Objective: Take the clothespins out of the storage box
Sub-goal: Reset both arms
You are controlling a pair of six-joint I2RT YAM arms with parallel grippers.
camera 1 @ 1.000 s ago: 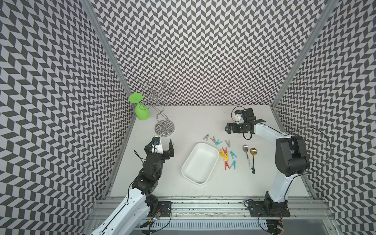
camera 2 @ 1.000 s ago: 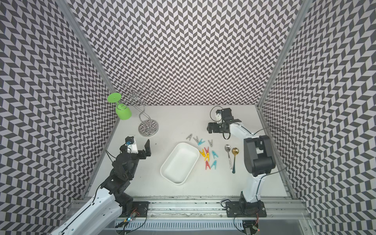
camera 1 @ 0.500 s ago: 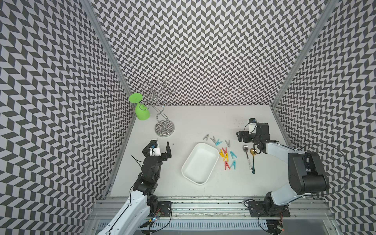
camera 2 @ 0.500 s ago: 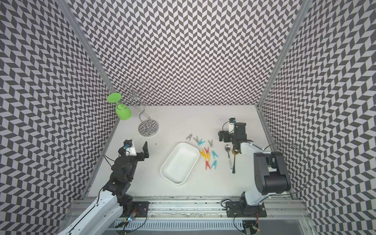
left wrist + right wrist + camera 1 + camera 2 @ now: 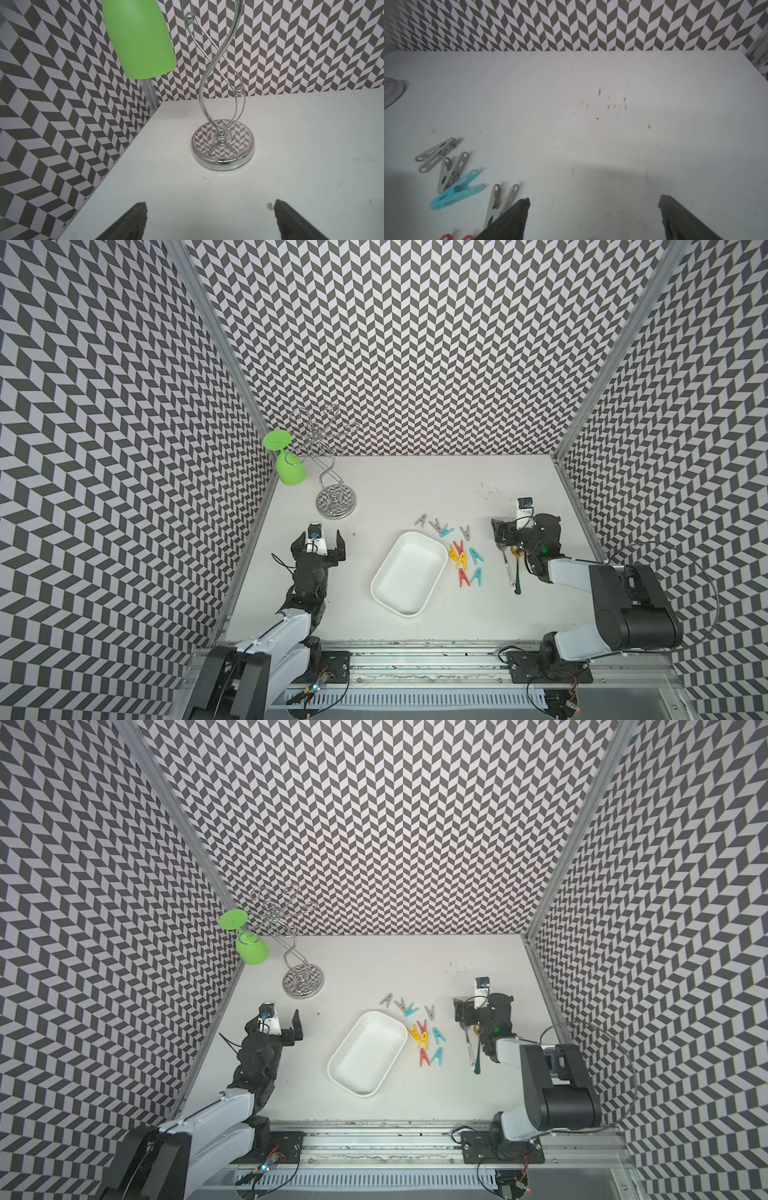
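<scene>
– Since the clothespins (image 5: 461,560) (image 5: 423,1039) are the job, where do they lie?

– All ten that I count lie flat on the table (image 5: 415,481), outside the storage box (image 5: 409,574) (image 5: 368,1052). Three grey ones and a teal one are strung out past the box's far corner. The red, yellow and other teal ones bunch just beside its long side, the side toward the right arm. One yellow peg comes very close to the rim, but I cannot tell if it touches.

– And the box itself?

– It rests flat near the middle of the table, set at a slant, in both top views.

– What about the right gripper (image 5: 593,199)?

– It hangs on the far side of the pegs from the box, above the bowls of two spoons (image 5: 508,570). Its jaws are spread wide. The wrist view shows only bare, scuffed table between them, so it holds nothing. One finger (image 5: 512,218) hides the end of a grey peg (image 5: 497,199) in that view. Whether they touch, I cannot tell.

– And the left gripper (image 5: 320,537) (image 5: 209,204)?

– It is on the opposite side of the box, well apart from it. Its jaws are also spread wide, with bare table between them and nothing held. It faces a chrome wire stand (image 5: 336,504) (image 5: 223,145) that stands beyond the box's far end on that side. A green cup (image 5: 291,468) (image 5: 139,37) hangs upside down from the stand.
</scene>
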